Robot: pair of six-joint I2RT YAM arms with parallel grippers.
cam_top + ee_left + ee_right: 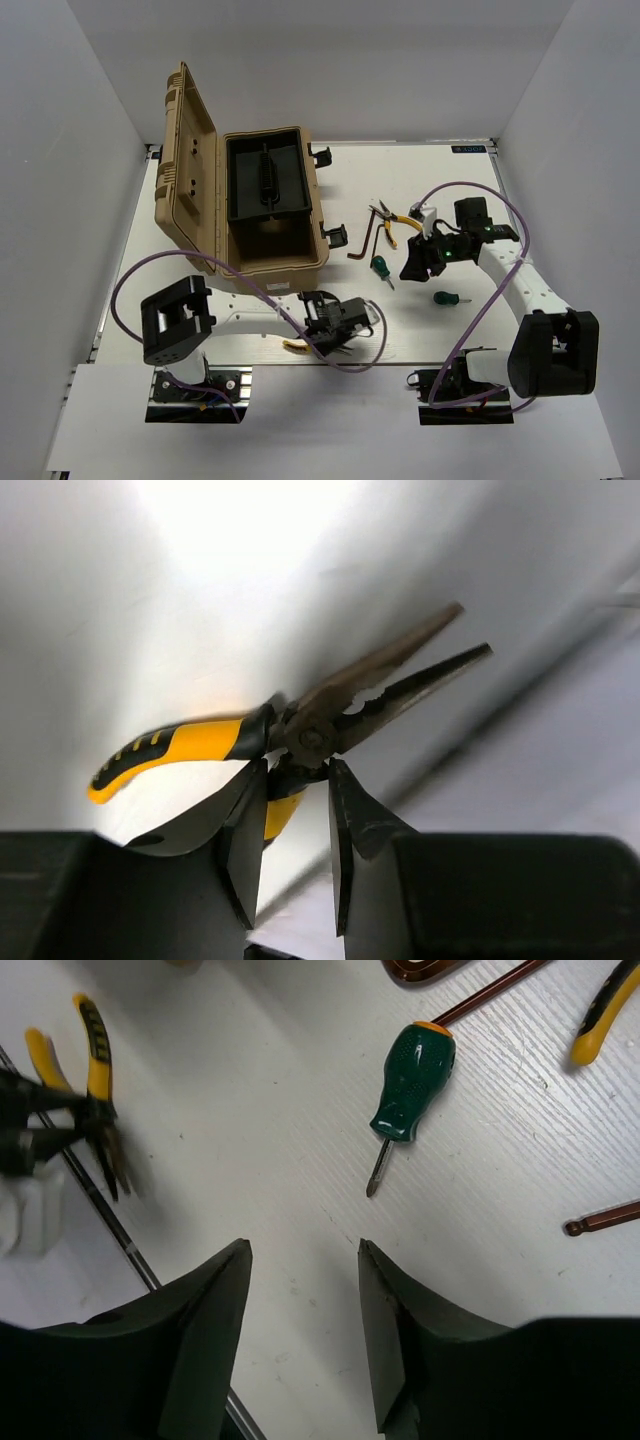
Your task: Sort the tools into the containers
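Observation:
My left gripper [338, 322] is shut on yellow-and-black pliers [297, 346] and holds them above the table's near edge. In the left wrist view the fingers [352, 825] pinch the pliers [310, 725] just below the pivot, nose pointing up right. My right gripper [420, 264] is open and empty above bare table [303, 1248]. A green-handled screwdriver [381, 268] lies just left of it and also shows in the right wrist view [410, 1085]. A second green screwdriver [447, 298] lies nearer. The second pliers [396, 222] and dark hex keys [364, 240] lie further back.
An open tan toolbox [205, 190] with a black tray [264, 182] stands at the back left. Purple cables [150, 270] loop round both arms. The held pliers [95, 1080] show blurred at the left of the right wrist view. A hex key end [600, 1220] lies at its right.

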